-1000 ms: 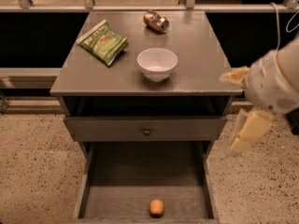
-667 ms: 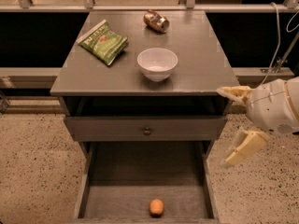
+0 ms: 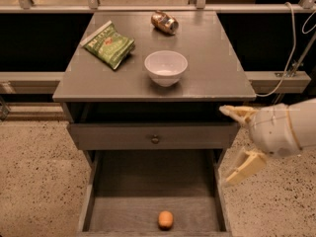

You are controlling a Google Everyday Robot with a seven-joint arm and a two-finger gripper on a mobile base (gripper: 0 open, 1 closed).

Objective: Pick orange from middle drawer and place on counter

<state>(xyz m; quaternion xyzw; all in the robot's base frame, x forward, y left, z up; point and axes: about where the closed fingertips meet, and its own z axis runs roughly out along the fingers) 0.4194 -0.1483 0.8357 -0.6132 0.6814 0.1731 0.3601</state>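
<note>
The orange [image 3: 166, 219] lies on the floor of the open middle drawer [image 3: 123, 216], near its front edge and about the middle of its width. The grey counter [image 3: 207, 63] is the top of the drawer cabinet above it. My gripper [image 3: 236, 142] is at the right, beside the cabinet's right front corner, at the height of the closed drawer front and well above and right of the orange. Its two pale fingers [image 3: 245, 166] are spread wide apart and hold nothing.
On the counter stand a white bowl [image 3: 166, 67], a green chip bag [image 3: 108, 44] at the left and a brownish can [image 3: 165, 22] lying at the back. A closed drawer front with a round knob [image 3: 155, 139] is above the open drawer. Speckled floor lies on both sides.
My gripper and arm have moved down and left toward the cabinet's right front corner. The orange and the counter items have not moved.
</note>
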